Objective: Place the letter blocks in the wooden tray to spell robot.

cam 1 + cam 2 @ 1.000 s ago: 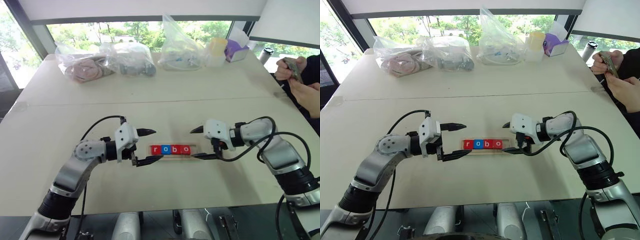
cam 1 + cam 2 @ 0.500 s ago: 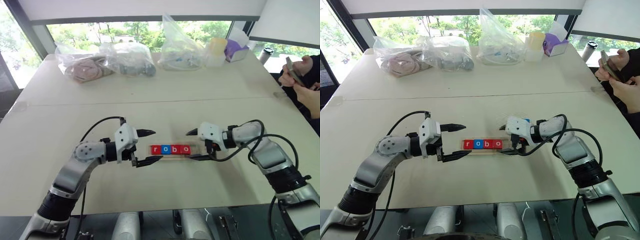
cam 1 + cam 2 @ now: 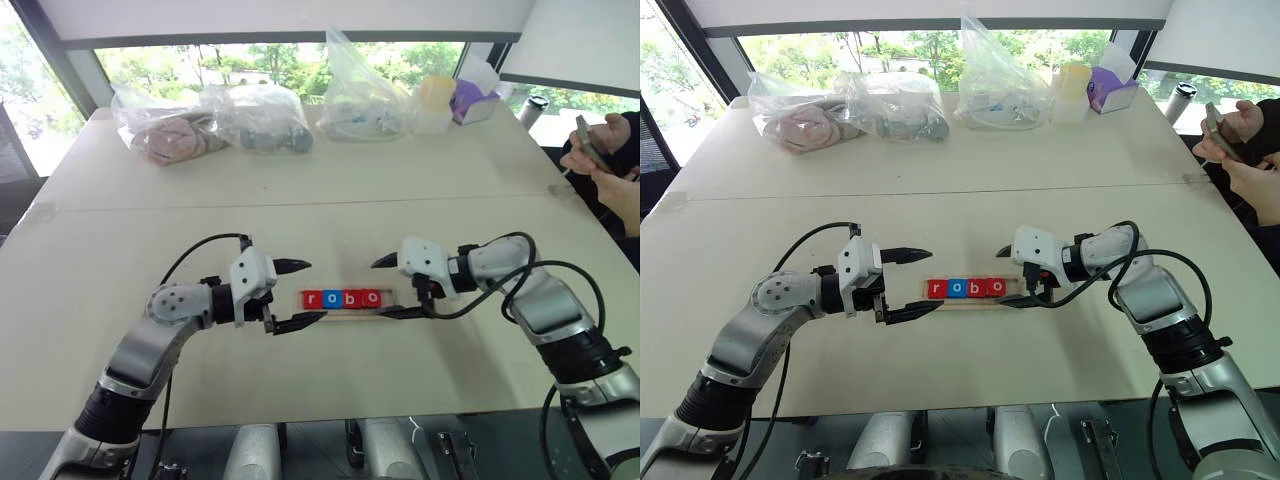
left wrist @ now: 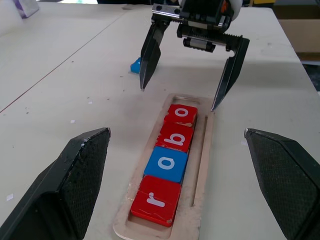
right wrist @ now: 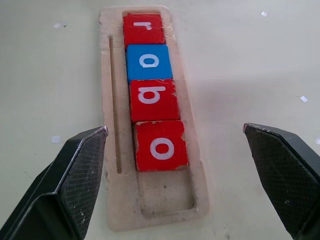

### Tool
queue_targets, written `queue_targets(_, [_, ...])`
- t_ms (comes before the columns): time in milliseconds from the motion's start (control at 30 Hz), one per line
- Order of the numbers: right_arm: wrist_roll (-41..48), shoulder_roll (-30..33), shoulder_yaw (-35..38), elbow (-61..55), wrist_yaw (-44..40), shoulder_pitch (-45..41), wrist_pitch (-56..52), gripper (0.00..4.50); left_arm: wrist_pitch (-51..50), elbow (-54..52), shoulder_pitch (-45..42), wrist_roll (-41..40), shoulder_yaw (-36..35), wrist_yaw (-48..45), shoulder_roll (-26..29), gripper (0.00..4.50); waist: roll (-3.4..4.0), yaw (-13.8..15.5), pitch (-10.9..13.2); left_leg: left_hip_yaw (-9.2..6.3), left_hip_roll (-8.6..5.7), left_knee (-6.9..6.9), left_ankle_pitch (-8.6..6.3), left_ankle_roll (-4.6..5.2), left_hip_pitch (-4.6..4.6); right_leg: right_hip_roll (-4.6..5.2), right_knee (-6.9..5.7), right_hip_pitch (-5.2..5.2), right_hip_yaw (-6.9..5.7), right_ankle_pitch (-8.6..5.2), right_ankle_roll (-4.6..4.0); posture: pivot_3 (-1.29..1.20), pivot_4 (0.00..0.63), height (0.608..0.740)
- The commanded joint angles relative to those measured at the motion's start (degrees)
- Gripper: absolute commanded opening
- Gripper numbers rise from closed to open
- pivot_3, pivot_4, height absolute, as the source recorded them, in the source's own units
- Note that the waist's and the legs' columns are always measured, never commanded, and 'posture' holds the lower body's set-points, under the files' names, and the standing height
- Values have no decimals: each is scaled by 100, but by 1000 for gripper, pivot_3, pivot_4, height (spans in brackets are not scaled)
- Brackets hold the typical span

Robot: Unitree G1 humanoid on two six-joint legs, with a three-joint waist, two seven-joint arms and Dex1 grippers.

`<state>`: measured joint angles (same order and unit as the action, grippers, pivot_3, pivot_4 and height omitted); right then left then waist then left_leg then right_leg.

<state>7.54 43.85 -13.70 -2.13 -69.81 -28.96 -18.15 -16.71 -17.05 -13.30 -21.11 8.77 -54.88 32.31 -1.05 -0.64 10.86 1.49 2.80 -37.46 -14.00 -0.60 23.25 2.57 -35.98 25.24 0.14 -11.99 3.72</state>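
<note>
The wooden tray (image 3: pixel 345 311) lies on the table between my two grippers. Its groove holds a row of letter blocks: red r (image 4: pixel 156 200), a blue one with a rounded letter (image 4: pixel 167 163), red b (image 5: pixel 153 100) and red o (image 5: pixel 161 145). The slot past the o is bare wood. A small blue block (image 4: pixel 135 65) lies on the table behind my right gripper. My left gripper (image 3: pixel 310 291) stands open at the r end. At the o end my right gripper (image 3: pixel 381 290) is open too, its fingertips straddling the tray's end. Neither holds anything.
Plastic bags (image 3: pixel 262 118) with items, a pale cup (image 3: pixel 435 100) and a purple box (image 3: pixel 472 98) line the table's far edge. A person's hands with a phone (image 3: pixel 592 145) are at the far right. A seam crosses the table (image 3: pixel 300 205) behind the tray.
Both grippers stay open at the tray's ends, but the right one has moved a little. The person's hands at the right have shifted a little.
</note>
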Motion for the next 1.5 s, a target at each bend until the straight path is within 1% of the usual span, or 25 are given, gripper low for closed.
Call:
queue_targets(33, [-118, 125, 236, 165, 141, -107, 309, 4474, 60, -141, -73, -21, -2, -25, -21, 4500, 0, 0, 0, 0, 0, 0, 0, 0, 0, 0, 0, 0, 0, 0, 0, 0, 150, 740])
queue_targets(200, [-347, 103, 167, 599, 252, -126, 726, 4474, 69, -100, -120, -19, 10, -56, -32, 4500, 0, -1, 0, 0, 0, 0, 0, 0, 0, 0, 0, 0, 0, 0, 0, 0, 150, 740])
queue_targets(433, [-504, -144, 53, 900, 341, -194, 957, 4474, 53, -102, -129, -16, -3, -53, -29, 4500, 0, -7, 0, 0, 0, 1, 0, 0, 0, -1, 0, 1, 0, 0, 0, 0, 150, 740])
queue_targets(800, [-577, -475, -65, 977, 299, -334, 1043, 4474, -4, -237, -8, -35, -50, 19, 11, 4500, 0, -5, 0, 0, 0, 0, 0, 0, 0, -1, -1, 1, 0, 0, 0, 0, 150, 740])
queue_targets(967, [-586, -400, -23, 927, 271, -306, 1077, 4474, -6, -275, 29, -33, -50, 36, 17, 4500, 0, -4, 0, 0, 0, 0, 0, 0, 1, -1, -1, 1, 1, 0, 0, 0, 150, 740])
queue_targets(1133, [-551, -73, 243, 856, 319, -257, 1010, 4474, 5, -265, 22, -29, -45, 31, 15, 4500, 0, 5, 0, 0, 0, 0, 0, 0, 1, 0, -1, 0, 0, 0, 0, 0, 150, 740])
queue_targets(1233, [-530, 54, 526, 795, 636, -238, 670, 4474, 23, -230, 0, -23, -33, 18, 6, 4500, 0, 1, 0, 1, -1, 0, 0, 0, 1, 1, 0, 0, 0, 0, 0, 0, 150, 740])
queue_targets(1367, [-566, -112, 865, 667, 1374, -259, -109, 4474, 47, -184, -31, -10, -15, 12, -19, 4500, 0, -13, 0, 1, 0, 1, 0, 0, 0, 0, -1, 2, 1, 0, -1, 0, 150, 740])
queue_targets(1400, [-566, -200, 962, 577, 1624, -244, -371, 4474, 54, -171, -41, -6, -8, 12, -31, 4500, 0, -14, 0, 1, 0, 1, 0, 0, 0, 0, -2, 2, 1, 0, -1, 0, 150, 740])
queue_targets(1500, [-564, -673, 1348, 160, 2623, -220, -1644, 4474, 75, -141, -62, 7, 12, 5, -61, 4500, 0, -12, 0, 1, 1, 1, 0, 0, 0, -1, -4, 4, 2, 0, -1, 0, 150, 740])
